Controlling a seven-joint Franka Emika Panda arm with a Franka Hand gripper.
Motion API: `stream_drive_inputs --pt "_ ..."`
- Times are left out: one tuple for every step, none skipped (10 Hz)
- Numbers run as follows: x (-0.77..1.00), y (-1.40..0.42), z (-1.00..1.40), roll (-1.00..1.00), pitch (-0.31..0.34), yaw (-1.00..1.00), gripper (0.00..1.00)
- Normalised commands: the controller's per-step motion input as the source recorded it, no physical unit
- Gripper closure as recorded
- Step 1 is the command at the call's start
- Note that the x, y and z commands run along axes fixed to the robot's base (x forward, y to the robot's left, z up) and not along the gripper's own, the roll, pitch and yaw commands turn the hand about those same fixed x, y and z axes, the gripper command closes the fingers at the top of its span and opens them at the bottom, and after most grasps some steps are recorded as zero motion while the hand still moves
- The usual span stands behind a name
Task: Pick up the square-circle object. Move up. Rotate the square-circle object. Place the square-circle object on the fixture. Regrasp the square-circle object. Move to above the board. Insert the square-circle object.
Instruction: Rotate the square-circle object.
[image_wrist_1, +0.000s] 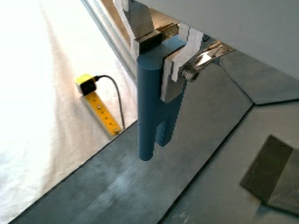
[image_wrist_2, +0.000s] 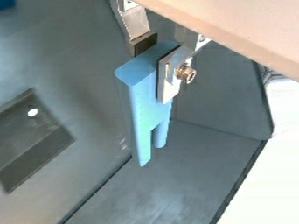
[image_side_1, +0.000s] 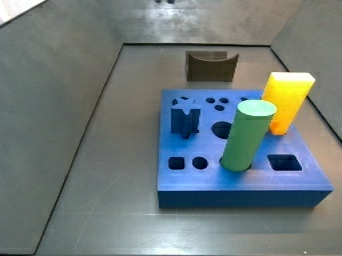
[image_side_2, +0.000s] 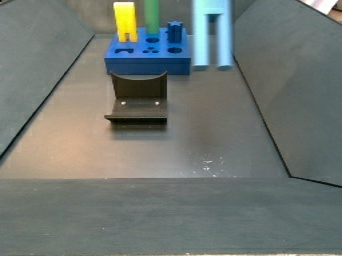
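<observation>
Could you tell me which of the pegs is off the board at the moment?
The slim light blue square-circle object, hanging in the gripper; the green cylinder and yellow block stand on the board.

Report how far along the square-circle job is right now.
Done: the square-circle object is picked up and lifted; it hangs upright off the floor in the gripper, whose fingers close on its upper end in both wrist views. In hand: carrying it raised, seen near the board in a side view. Left: the fixture holds nothing, so placing, regrasping and inserting remain. Whether the rotation has happened I cannot tell.
</observation>
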Motion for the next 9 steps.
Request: stream_drive_inputs --pt "-0.23 0.03 0.06 -0.13 0.027 -0.04 1.0" --pt "0.0 0.0 0.0 -1.0 0.051 -0.54 1.0" --pt "0.09 0.02 -0.02 -1.0 0.073 -0.54 1.0" --pt "0.02 0.04 0.04 -1.0 0.099 -0.53 1.0" --pt "-0.03 0.02 0.04 -1.0 0.123 -0.53 1.0" --pt "-0.03 0.02 0.03 -1.0 0.143 -0.54 1.0" --pt "0.0 0.02 0.02 -1.0 0.201 -0.52 1.0" --pt "0.0 0.02 0.02 -1.0 0.237 -0.51 1.0" --pt "0.0 0.01 0.03 -1.0 0.269 -0.5 1.0"
